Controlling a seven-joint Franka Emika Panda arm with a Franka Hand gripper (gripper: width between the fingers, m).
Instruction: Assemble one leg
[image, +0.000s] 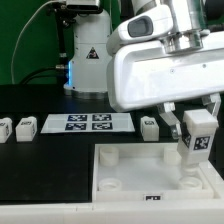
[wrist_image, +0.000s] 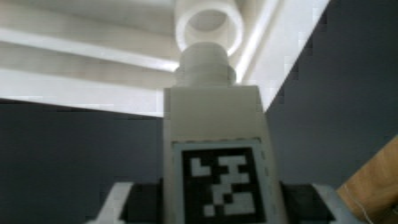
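The black desk (image: 40, 175) carries the white tray (image: 130, 168), with the marker board (image: 88, 123) behind it. The jaws grip one leg (image: 197, 140) upright over the tray's corner at the exterior view's right. Three spare legs (image: 25, 126) lie beside the board.

No words are legible; black-and-white square tags mark the leg (wrist_image: 217, 130) and marker board (image: 87, 123), a triangle sign (image: 88, 55) the base (image: 90, 78).

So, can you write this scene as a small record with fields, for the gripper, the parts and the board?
gripper: shut on the leg
leg pose: upright, tag visible, over the tray piece at the exterior view's right; seated or not, cannot tell
loose legs: three, two at the exterior view's left of the marker board, one at its right
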